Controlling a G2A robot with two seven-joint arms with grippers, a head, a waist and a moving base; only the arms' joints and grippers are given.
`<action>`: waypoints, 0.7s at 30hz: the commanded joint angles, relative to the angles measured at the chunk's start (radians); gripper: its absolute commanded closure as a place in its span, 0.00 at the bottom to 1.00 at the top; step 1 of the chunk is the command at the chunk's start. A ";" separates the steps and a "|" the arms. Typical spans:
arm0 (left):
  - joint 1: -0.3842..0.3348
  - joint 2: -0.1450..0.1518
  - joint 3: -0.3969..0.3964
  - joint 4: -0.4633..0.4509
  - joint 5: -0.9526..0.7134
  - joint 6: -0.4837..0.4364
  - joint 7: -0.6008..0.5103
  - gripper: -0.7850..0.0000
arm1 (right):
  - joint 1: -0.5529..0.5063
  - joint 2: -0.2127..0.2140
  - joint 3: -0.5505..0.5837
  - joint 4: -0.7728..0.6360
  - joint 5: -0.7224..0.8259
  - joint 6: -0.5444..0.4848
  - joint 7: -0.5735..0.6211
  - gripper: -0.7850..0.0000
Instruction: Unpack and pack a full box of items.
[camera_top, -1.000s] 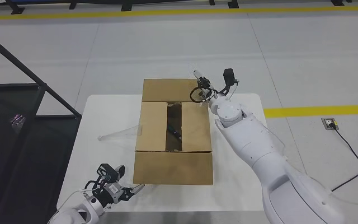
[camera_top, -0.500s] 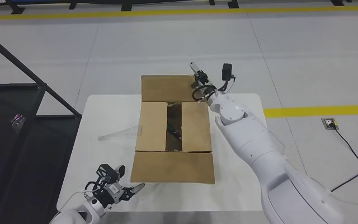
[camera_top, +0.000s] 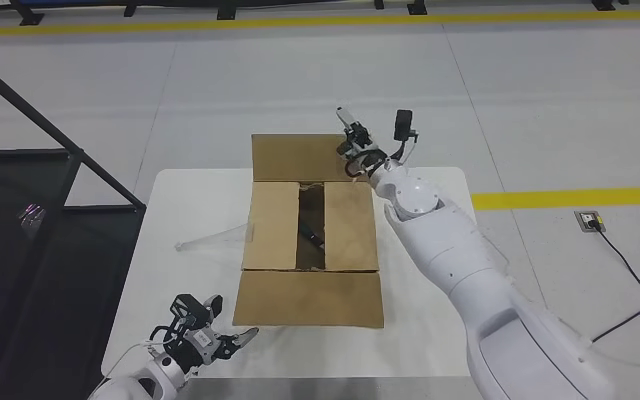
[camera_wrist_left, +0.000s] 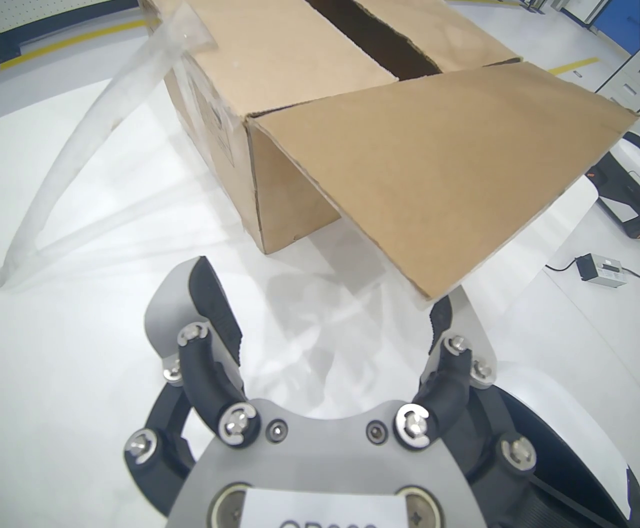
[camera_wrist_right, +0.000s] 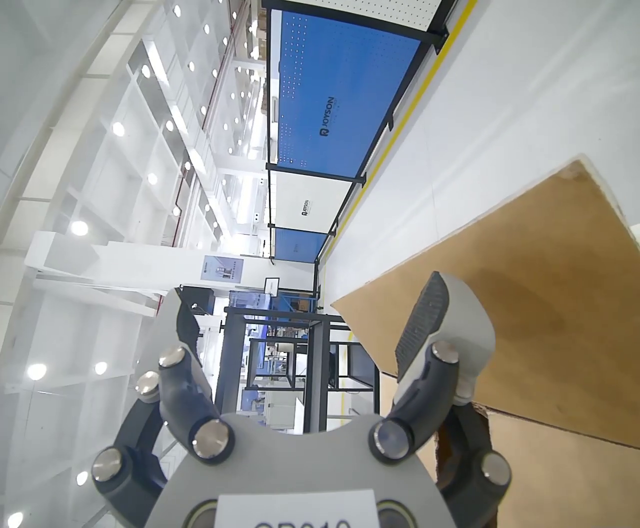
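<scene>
A cardboard box (camera_top: 311, 228) sits in the middle of a white desk (camera_top: 190, 290). Its far flap (camera_top: 298, 158) and near flap (camera_top: 310, 298) are folded out flat, and its two side flaps (camera_top: 270, 225) are lowered to leave a narrow gap along the middle. Seen from above, a dark item (camera_top: 313, 237) lies down in that gap, partly hidden by the side flaps.

The left pincer (camera_top: 228, 338) hangs low over the desk off the box's near-left corner, jaws spread wide with nothing between them. The left wrist view adds what the overhead angle flattens: the near flap (camera_wrist_left: 440, 170) juts out above one of the fingers (camera_wrist_left: 452, 350) of that pincer (camera_wrist_left: 320, 290). It also shows a clear strip (camera_wrist_left: 85, 155) slanting from the box's upper left edge down to the desk. From above, the strip (camera_top: 208, 238) is a faint line off the box's left side.

The right pincer (camera_top: 347, 132) is raised at the box's far-right corner, by the far flap's outer edge, likewise wide open and empty. In the right wrist view, one finger pad (camera_wrist_right: 420, 320) of this pincer (camera_wrist_right: 305, 292) stands in front of the brown far flap (camera_wrist_right: 525, 300). Whether the pad touches the cardboard cannot be told.
</scene>
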 joint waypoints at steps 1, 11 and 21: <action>-0.001 0.000 0.005 -0.002 0.002 -0.002 0.004 0.00 | -0.007 0.001 0.005 -0.017 -0.013 0.050 -0.055 0.00; 0.001 0.005 0.001 0.013 0.060 -0.038 0.041 0.00 | -0.026 -0.012 0.030 -0.015 -0.048 0.187 -0.196 0.00; 0.055 0.017 -0.066 -0.002 0.095 -0.108 0.151 0.00 | -0.028 0.002 0.078 -0.053 -0.045 0.016 0.081 0.00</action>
